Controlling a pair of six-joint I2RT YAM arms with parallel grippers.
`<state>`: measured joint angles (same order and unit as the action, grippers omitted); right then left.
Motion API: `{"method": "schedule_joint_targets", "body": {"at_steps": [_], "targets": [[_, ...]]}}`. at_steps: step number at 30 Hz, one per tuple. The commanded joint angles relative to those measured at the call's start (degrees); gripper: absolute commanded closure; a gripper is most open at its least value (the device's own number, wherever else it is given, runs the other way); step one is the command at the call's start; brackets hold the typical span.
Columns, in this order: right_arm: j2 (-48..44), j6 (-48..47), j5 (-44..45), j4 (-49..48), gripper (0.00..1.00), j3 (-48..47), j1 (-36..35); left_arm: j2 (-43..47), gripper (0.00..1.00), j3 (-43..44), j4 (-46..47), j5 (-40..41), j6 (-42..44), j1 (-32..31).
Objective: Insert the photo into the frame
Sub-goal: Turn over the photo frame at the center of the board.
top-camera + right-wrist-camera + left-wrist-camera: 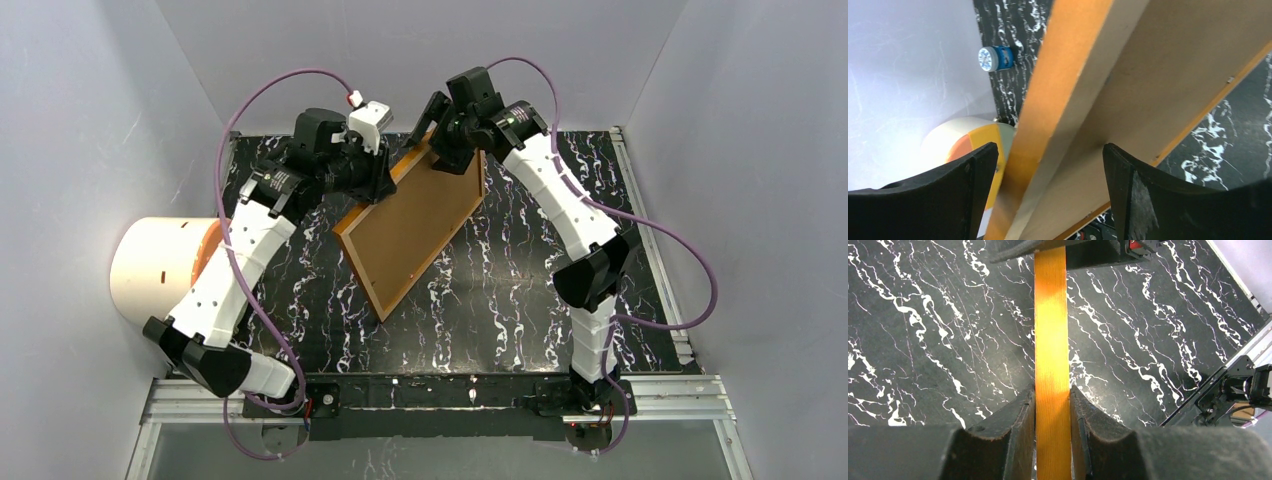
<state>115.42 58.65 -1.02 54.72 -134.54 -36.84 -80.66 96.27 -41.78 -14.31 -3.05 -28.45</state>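
Observation:
The frame (pixel 358 272) stands tilted over the marble table, back toward the top camera, with a brown backing board (pixel 415 225) filling it. My left gripper (pixel 375 180) is shut on its upper left rail. In the left wrist view the orange wood (pixel 1050 315) is pinched between both fingers (pixel 1018 415), the left gripper (pixel 1052 390) centred on it. My right gripper (pixel 445 140) is at the frame's top corner. In the right wrist view it (pixel 1050 147) is open, straddling the orange rail (pixel 1058 75) and board (pixel 1173 65). The photo is hidden.
A white cylinder with an orange end (pixel 160 268) lies at the table's left edge, also in the right wrist view (pixel 965 137). A small blue-and-white object (pixel 993 57) sits by the left wall. Grey walls enclose the table; a metal rail (pixel 650 230) runs along its right side.

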Motion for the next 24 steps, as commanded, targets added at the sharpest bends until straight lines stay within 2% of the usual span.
{"method": "schedule_joint_targets", "body": {"at_steps": [1, 5, 8, 14, 17, 20, 24], "targets": [[-4.5, -1.7, 2.9, 3.7, 0.18, 2.5, 0.7, 3.7, 1.0, 1.4, 3.8, -0.4, 2.4, -2.0], [-4.3, -2.8, 2.9, 7.7, 0.26, 1.5, 1.2, 3.7, 0.95, 0.8, 3.9, -1.0, 2.8, -3.3], [-5.0, -3.6, 3.1, 10.5, 0.3, 1.3, 1.6, 4.2, 0.83, -0.2, 4.0, -1.8, 2.8, -3.8], [-9.0, -3.6, 1.4, 11.3, 0.43, 4.7, 3.4, 6.5, 0.36, -2.5, 7.6, -6.1, 0.6, -3.9], [-10.4, -3.5, -0.8, 12.0, 0.45, 5.3, 4.8, 8.2, 0.18, -4.6, 12.4, -10.8, -2.8, -3.9], [-11.7, -3.6, -2.3, 12.6, 0.45, 5.7, 6.3, 9.4, 0.08, -6.5, 18.2, -14.1, -7.4, -3.9], [-14.5, -3.9, -5.7, 12.9, 0.47, 8.5, 9.1, 9.3, 0.05, -8.9, 22.5, -13.4, -11.9, -3.9]]}}
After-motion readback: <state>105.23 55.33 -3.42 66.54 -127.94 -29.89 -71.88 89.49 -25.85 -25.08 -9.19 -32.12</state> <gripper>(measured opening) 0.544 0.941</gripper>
